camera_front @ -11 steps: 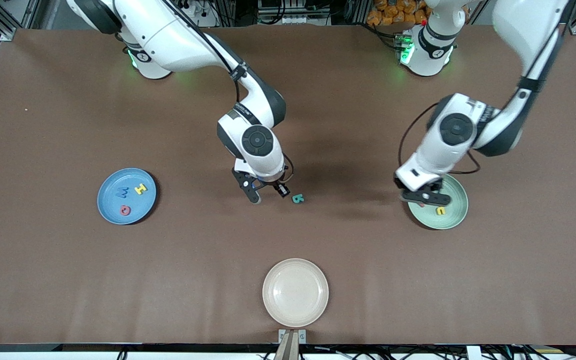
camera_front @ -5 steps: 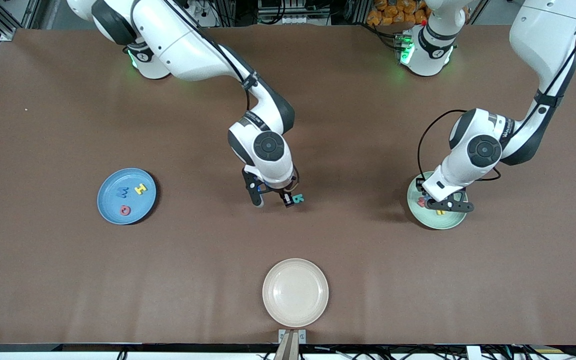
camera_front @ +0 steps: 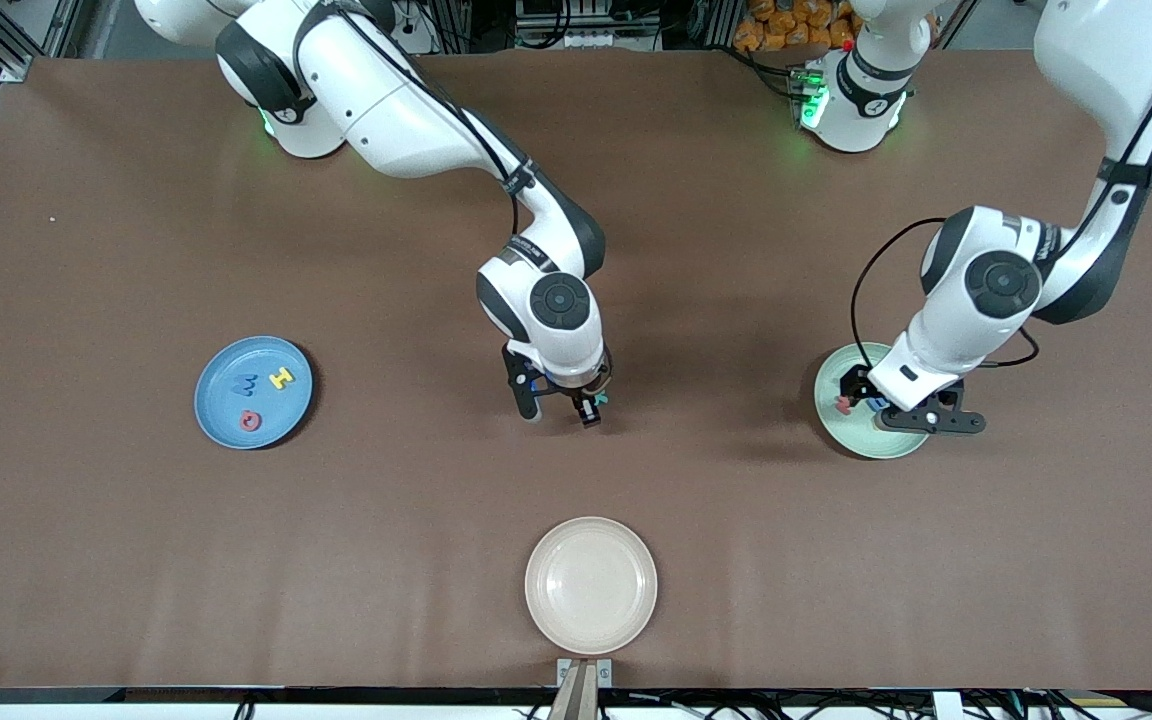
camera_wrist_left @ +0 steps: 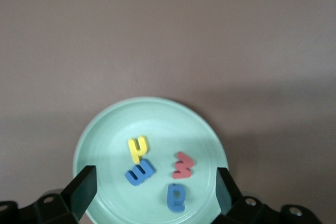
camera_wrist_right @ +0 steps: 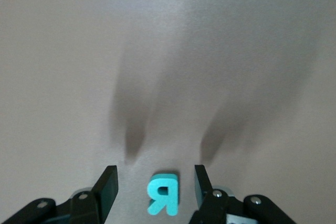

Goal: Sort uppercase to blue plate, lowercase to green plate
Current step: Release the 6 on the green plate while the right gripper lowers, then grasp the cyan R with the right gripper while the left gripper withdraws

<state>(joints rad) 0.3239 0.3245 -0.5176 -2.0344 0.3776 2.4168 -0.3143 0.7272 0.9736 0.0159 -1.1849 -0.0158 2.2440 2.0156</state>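
Since the earlier frames the right gripper [camera_front: 558, 408] is being shifted across the table until the teal-green R [camera_wrist_right: 164, 193] is being framed between its spread fingers, while the left gripper [camera_front: 921, 420] is being carried a little toward the left arm's end of the table over the green plate [camera_front: 841, 428] and its fingers are being opened wide, nothing being gripped between them. With the green plate taken as the landmark, the four lowercase letters are being seen inside it in the left wrist view: the yellow h [camera_wrist_left: 138, 148], the blue E-like letter [camera_wrist_left: 140, 172] touching it, the small red w [camera_wrist_left: 182, 164] and the blue g [camera_wrist_left: 176, 196] close by; the release over the plate is judged to be the reason for the wide stance. Well apart from the green plate, toward the right arm's end, the blue plate [camera_front: 221, 415] is being occupied by the blue W [camera_front: 244, 384], the yellow H [camera_front: 281, 378] and the red Q [camera_front: 251, 420]. Between the two plates the R is lying flat on the bare table, untouched, the right fingers being held either side of it, apparently so that it can be pinched and carried to the blue plate as the last uppercase letter. Nearer to the front camera than the green plate, a cream plate [camera_front: 591, 585] is being left unused
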